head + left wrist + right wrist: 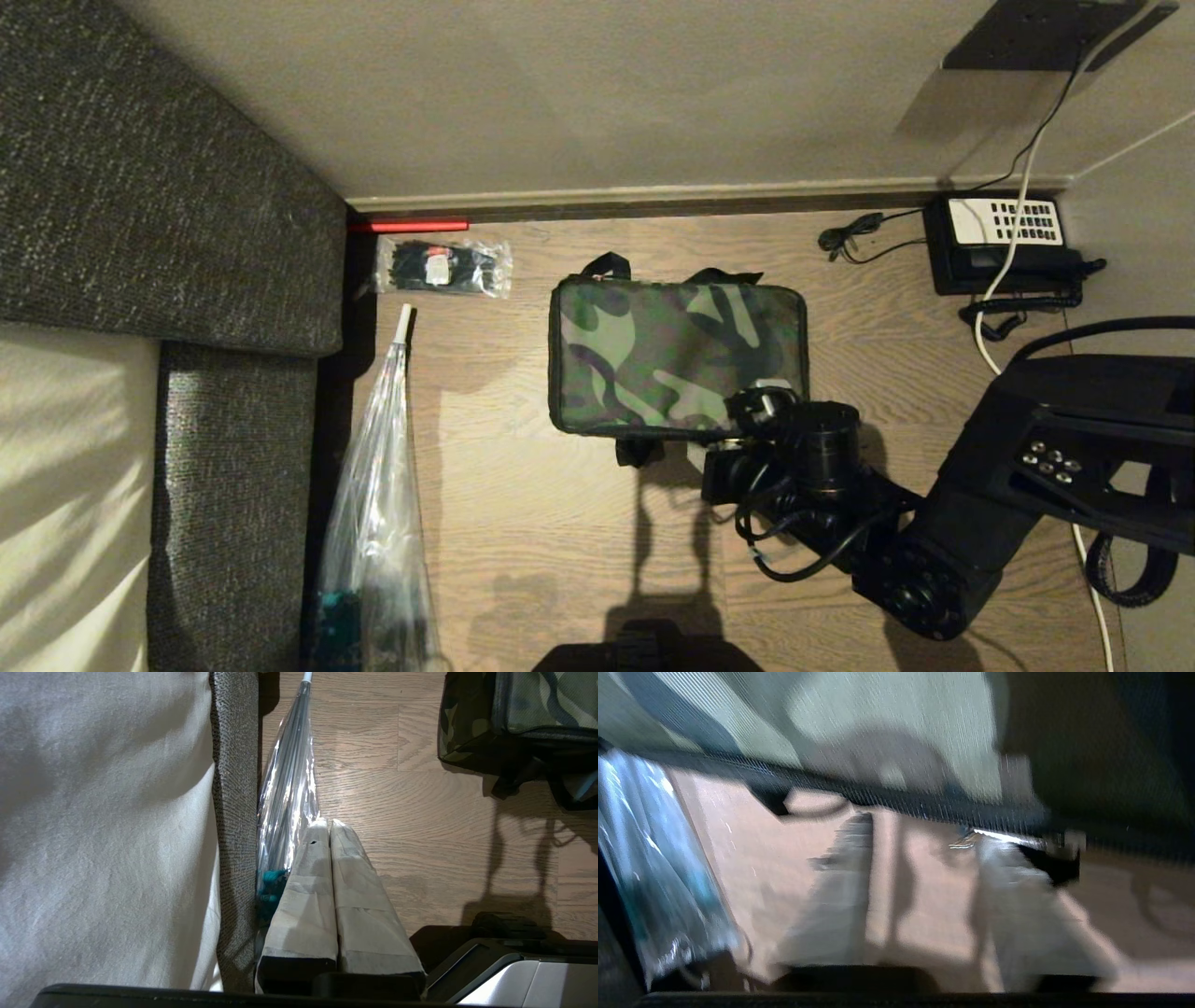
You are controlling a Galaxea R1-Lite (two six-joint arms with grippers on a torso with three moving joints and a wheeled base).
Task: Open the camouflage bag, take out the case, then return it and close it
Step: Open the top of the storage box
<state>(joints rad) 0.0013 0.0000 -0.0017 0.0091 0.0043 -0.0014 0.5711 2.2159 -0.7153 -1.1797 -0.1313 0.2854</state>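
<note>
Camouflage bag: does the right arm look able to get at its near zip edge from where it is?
Probably yes. The right gripper is already at the near edge of the camouflage bag, fingers apart, nothing between them and the zip line.

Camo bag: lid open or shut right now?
Shut. In the head view the camouflage bag lies flat on the floor, lid down flush all round, no red lining or grey interior showing.
</note>
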